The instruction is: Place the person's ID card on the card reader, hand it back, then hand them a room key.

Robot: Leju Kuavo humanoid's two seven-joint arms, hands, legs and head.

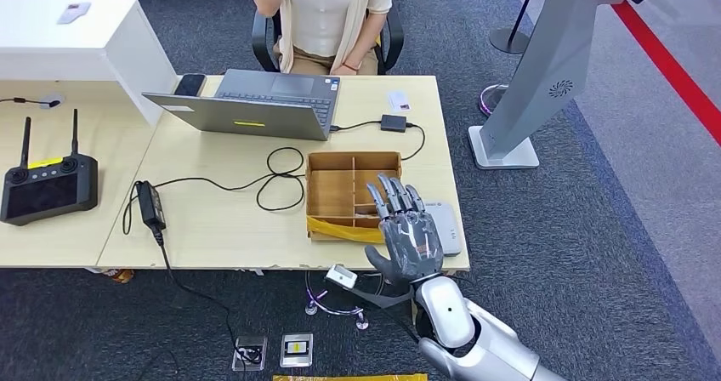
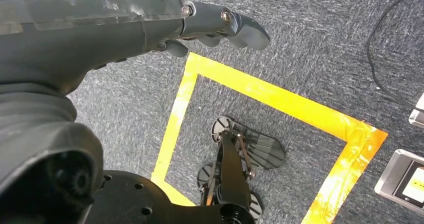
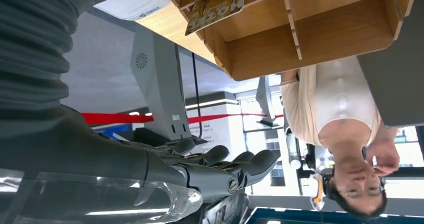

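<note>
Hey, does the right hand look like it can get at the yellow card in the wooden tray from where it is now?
Probably yes. The right hand hovers open over the near right corner of the wooden tray, and the yellow card lies in an open-topped compartment there. Only the low dividers might make pinching it awkward.
</note>
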